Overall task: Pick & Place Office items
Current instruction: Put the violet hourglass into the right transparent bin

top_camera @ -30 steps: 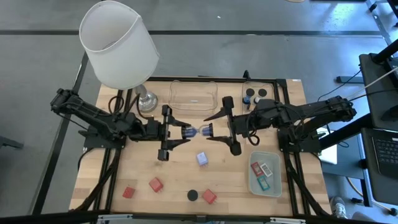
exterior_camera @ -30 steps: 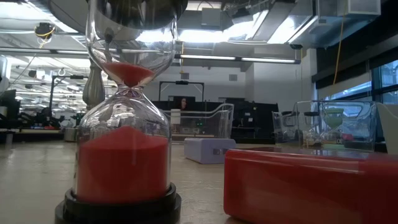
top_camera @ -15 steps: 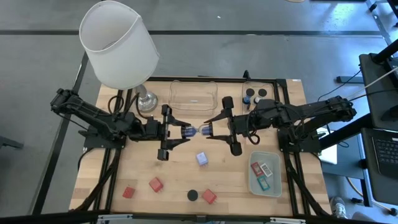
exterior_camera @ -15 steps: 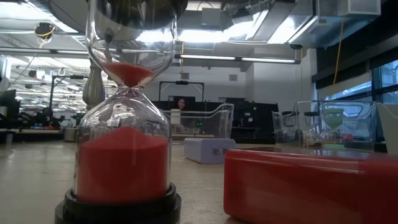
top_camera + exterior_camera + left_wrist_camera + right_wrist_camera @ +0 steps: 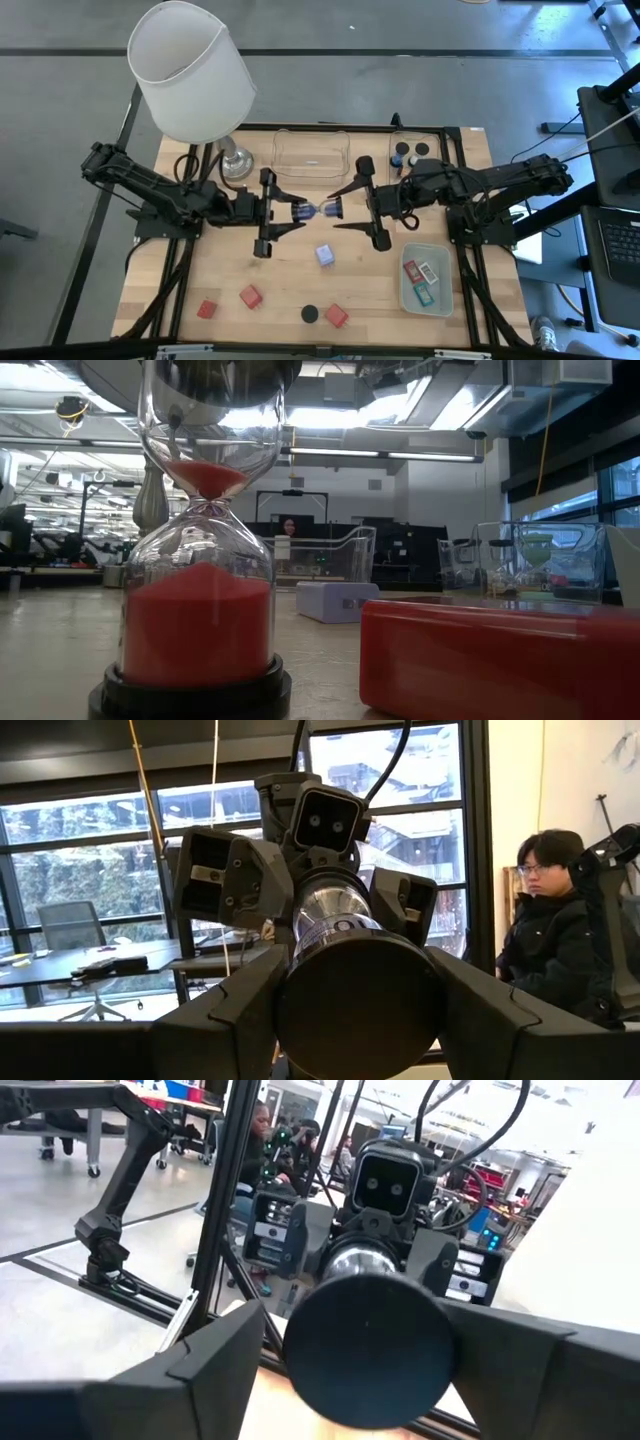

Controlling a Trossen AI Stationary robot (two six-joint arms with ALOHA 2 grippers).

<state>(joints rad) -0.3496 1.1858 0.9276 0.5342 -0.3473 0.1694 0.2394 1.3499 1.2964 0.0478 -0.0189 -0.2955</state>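
Observation:
A small hourglass with pale blue sand and black end caps lies level above the table's middle, between both grippers. My left gripper is shut on its left end. My right gripper is open, its fingers standing on either side of the right end cap without plainly touching it. On the table near the front edge rest a lavender cube, three red blocks, and an upright red-sand hourglass, which shows as a black disc from above. My left gripper pinches the hourglass by its left black end cap between the two fingers. It comes level from the table's left, with the fingers pointing along the hourglass. The hourglass is lifted clear of the table and lies level, its glass body reaching toward the right gripper.
A big white-shaded lamp stands at the far left on its metal base. A clear tray and a second one holding black cylinders sit at the far edge. A pale-green tray with flat rectangles lies front right.

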